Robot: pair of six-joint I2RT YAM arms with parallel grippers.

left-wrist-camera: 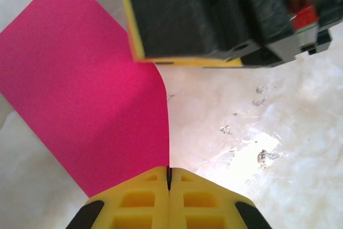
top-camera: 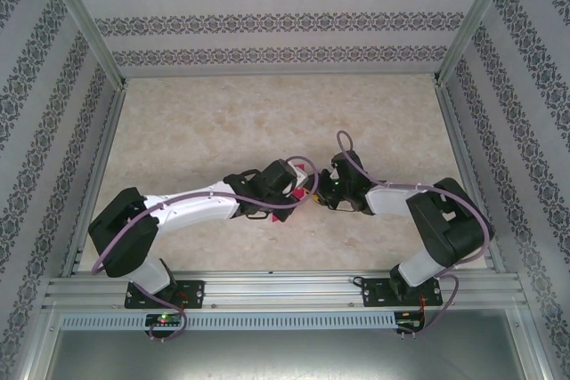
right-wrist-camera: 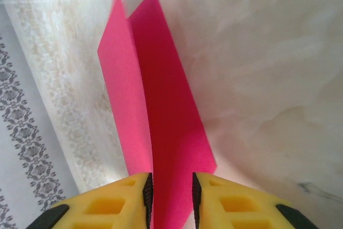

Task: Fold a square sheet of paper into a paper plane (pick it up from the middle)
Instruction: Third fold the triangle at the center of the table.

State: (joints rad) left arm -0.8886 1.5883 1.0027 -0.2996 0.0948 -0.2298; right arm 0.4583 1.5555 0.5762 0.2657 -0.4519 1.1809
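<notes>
The square sheet of paper [left-wrist-camera: 86, 95] is magenta-pink and hangs bent above the table between my two grippers. My left gripper [left-wrist-camera: 169, 178] is shut on one edge of it, its yellow pads pressed together with the paper pinched in the seam. In the right wrist view the sheet [right-wrist-camera: 161, 111] is folded into two flaps that run away from the camera. My right gripper [right-wrist-camera: 170, 186] is open, its pads apart on either side of the paper. In the top view the left gripper [top-camera: 305, 191] and right gripper [top-camera: 326, 190] meet tip to tip at the table's middle.
The right gripper's black and yellow body [left-wrist-camera: 214, 20] hangs close above the sheet in the left wrist view. A marbled beige table [top-camera: 223, 122] lies below, closed in by patterned walls [top-camera: 267, 20] at the back and both sides.
</notes>
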